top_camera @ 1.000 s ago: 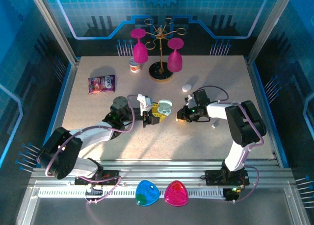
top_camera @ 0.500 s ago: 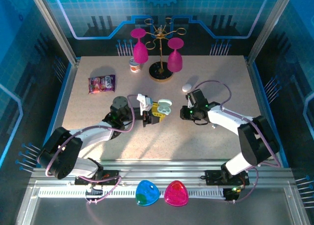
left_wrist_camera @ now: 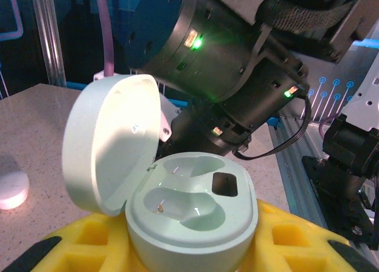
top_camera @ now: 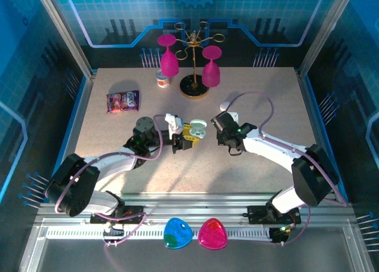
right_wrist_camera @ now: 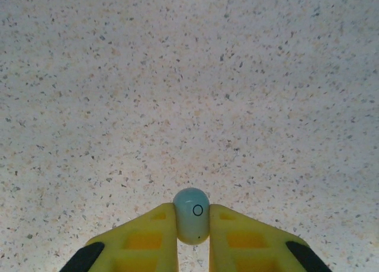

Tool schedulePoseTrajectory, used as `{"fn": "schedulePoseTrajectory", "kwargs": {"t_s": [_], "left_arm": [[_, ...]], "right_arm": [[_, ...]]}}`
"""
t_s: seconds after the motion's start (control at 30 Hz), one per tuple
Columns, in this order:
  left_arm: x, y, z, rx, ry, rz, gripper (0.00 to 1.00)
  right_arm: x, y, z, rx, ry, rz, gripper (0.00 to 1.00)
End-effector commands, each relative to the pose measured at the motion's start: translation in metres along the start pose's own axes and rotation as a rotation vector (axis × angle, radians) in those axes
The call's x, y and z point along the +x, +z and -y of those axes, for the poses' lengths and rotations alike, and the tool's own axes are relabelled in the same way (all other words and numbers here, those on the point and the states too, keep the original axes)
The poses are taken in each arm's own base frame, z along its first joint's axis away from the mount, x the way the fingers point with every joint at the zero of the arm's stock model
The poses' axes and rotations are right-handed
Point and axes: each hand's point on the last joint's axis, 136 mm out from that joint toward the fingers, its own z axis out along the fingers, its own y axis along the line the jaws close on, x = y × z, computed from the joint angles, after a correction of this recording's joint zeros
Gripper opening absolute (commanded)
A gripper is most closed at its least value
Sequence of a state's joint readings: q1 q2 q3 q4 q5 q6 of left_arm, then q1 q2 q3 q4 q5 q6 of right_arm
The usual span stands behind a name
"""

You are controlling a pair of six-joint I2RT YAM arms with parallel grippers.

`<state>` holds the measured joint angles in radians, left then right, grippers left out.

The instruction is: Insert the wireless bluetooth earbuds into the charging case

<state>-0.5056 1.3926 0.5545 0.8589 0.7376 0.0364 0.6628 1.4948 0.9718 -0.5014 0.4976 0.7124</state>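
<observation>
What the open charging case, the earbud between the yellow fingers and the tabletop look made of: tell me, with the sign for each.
The charging case: likely moulded plastic, pale mint, smooth satin; soft highlights on lid and wells.
The earbud: probably smooth plastic, pale, rounded, slight sheen, small ring mark.
The table: speckled stone-like or laminate top, matt; cannot tell which.

Ahead of my right pincer (right_wrist_camera: 191, 224), bare speckled table (right_wrist_camera: 189, 76) lies open on all sides. Close on its left, my left pincer (top_camera: 189, 136) and the mint case (top_camera: 199, 127), its lid raised, block passage. Farther beyond both stand a gold rack (top_camera: 194, 85) and pink glasses (top_camera: 211, 73).
</observation>
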Motion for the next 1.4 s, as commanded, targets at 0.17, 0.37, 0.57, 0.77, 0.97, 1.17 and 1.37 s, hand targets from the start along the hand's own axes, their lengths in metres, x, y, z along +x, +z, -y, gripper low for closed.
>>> {"fn": "schedulePoseTrajectory", "kwargs": {"t_s": [0.17, 0.37, 0.57, 0.77, 0.97, 1.17, 1.37], "left_arm": [[0.016, 0.002, -0.030, -0.127, 0.022, -0.002, 0.28], [0.017, 0.006, -0.045, -0.184, 0.027, 0.005, 0.28], [0.017, 0.005, -0.048, -0.198, 0.026, 0.002, 0.29], [0.022, 0.005, -0.052, -0.220, 0.022, -0.013, 0.28], [0.024, 0.009, -0.057, -0.225, 0.014, -0.013, 0.28], [0.024, 0.009, -0.056, -0.218, 0.012, -0.011, 0.29], [0.033, 0.011, -0.060, -0.228, 0.020, -0.020, 0.29]], "right_arm": [[-0.020, -0.040, -0.006, 0.025, 0.027, 0.087, 0.14], [-0.025, -0.059, -0.011, 0.043, 0.029, 0.109, 0.14], [-0.023, -0.062, -0.013, 0.056, 0.050, 0.084, 0.14], [-0.021, -0.068, -0.018, 0.029, 0.083, 0.069, 0.15], [-0.013, -0.074, -0.037, -0.071, 0.122, -0.011, 0.15], [-0.008, -0.075, -0.034, -0.027, 0.122, -0.056, 0.14], [-0.017, -0.092, -0.054, -0.139, 0.121, -0.024, 0.14]]}}
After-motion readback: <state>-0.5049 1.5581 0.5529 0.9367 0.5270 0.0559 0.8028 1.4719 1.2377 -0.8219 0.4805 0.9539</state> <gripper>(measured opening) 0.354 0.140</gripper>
